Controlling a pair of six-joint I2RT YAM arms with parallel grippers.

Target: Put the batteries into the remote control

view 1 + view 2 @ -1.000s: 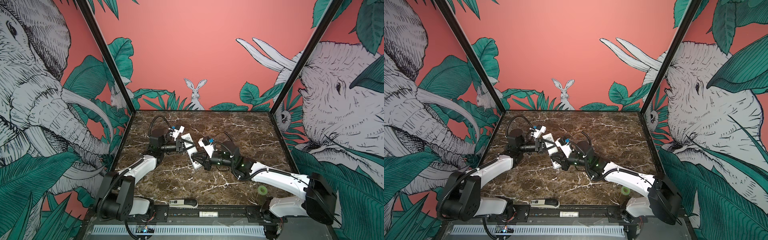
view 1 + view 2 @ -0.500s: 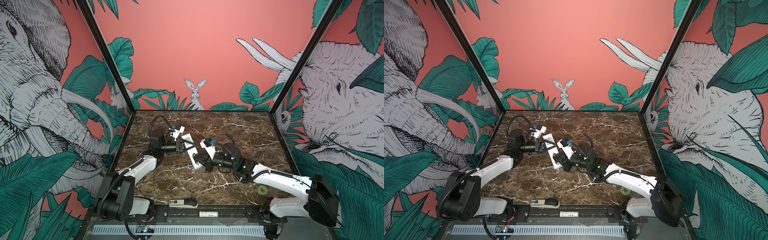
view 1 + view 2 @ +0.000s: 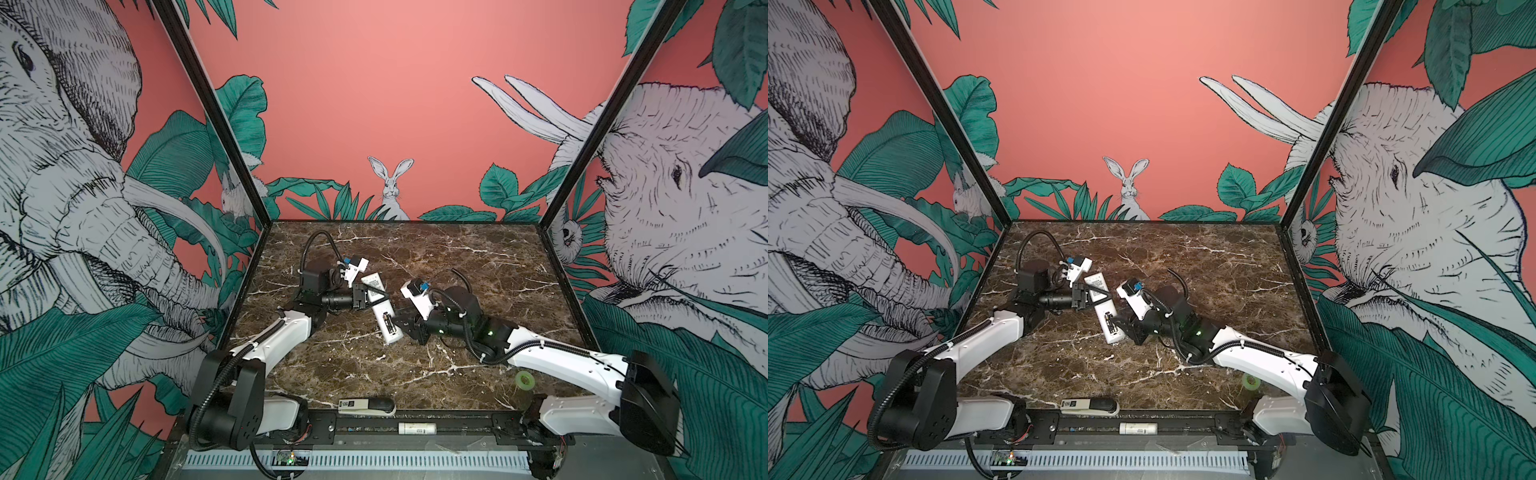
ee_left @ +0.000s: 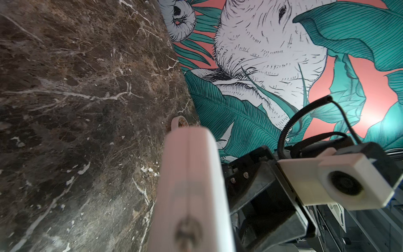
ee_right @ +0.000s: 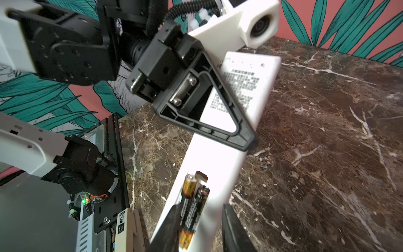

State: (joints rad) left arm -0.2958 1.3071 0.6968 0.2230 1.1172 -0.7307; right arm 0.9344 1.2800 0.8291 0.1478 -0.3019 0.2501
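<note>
Only the right wrist view shows both batteries (image 5: 193,203) side by side in the open bay of the remote (image 5: 218,157); both top views show a dark slot. Remote: middle of worktop (image 3: 478,257), back up. Left tool (image 3: 368,296), arm raised and extended, clamps the remote. Right tool (image 5: 200,231), also raised, stands parted at the bay end, holding nothing.

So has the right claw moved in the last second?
Yes, slightly: the right claw has drawn back rightward from the slim white remote control, toward the small green ring.
</note>
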